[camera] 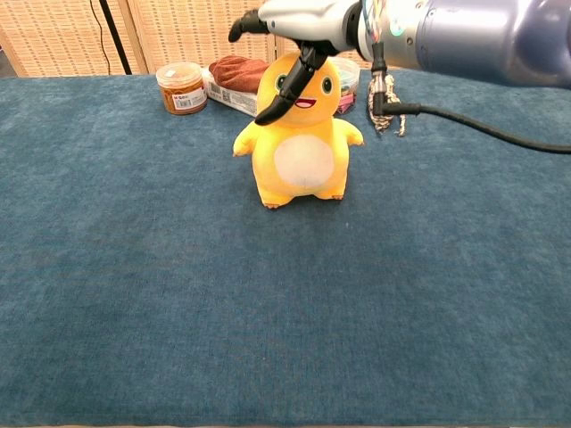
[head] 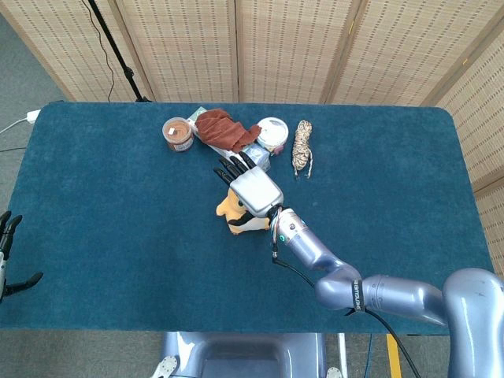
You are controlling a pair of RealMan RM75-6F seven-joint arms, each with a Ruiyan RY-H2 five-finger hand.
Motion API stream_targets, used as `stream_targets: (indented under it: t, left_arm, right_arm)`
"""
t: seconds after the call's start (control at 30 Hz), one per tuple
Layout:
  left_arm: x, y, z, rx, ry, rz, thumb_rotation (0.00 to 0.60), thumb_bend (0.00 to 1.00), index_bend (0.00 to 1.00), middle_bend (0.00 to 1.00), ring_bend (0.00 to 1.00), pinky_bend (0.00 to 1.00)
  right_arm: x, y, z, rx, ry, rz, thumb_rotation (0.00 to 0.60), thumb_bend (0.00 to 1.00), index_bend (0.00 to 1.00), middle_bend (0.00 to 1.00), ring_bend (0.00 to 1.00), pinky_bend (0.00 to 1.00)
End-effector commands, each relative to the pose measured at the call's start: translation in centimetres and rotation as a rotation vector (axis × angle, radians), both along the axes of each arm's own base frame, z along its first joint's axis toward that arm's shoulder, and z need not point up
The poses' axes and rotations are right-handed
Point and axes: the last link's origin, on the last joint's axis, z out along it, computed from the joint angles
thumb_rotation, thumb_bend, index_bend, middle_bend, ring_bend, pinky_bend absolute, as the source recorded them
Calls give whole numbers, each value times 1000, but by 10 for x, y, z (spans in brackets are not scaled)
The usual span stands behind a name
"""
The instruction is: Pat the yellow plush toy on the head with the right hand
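The yellow plush toy (camera: 302,152) stands upright mid-table, facing the chest camera; in the head view part of its face, its belly and one side show under my hand. My right hand (head: 250,187) hovers flat, palm down, just above the toy's head, fingers spread and pointing toward the far edge. From the chest view the right hand (camera: 299,20) covers the crown, and its thumb hangs down across the toy's face. My left hand (head: 6,256) hangs open at the table's left edge, holding nothing.
Behind the toy stand a brown jar (head: 178,134), a dark red cloth (head: 226,129) on a flat packet, a white-lidded tub (head: 272,132) and a coil of rope (head: 302,147). The right arm's cable (camera: 482,129) trails over the table.
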Motion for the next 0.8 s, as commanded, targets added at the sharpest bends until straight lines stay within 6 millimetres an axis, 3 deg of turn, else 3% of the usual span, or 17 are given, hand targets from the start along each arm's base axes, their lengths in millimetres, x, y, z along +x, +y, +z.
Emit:
stream_targets:
  t: [0.03,0.37,0.8]
  left_arm:
    - [-1,0,1,0,-3,2,600,0,0,0,0,0]
    - [-1,1,0,3,0,8,600,0,0,0,0,0]
    - [-3,0,2,8,-12,16,600,0,0,0,0,0]
  right_arm:
    - [-3,-1,-7,20,6,-20,323,0,0,0,0,0]
    - [-4,-15,-13,66,-12,-72,323,0,0,0,0,0]
    - [-14,-21,-37,119,-4,-128,320,0,0,0,0,0]
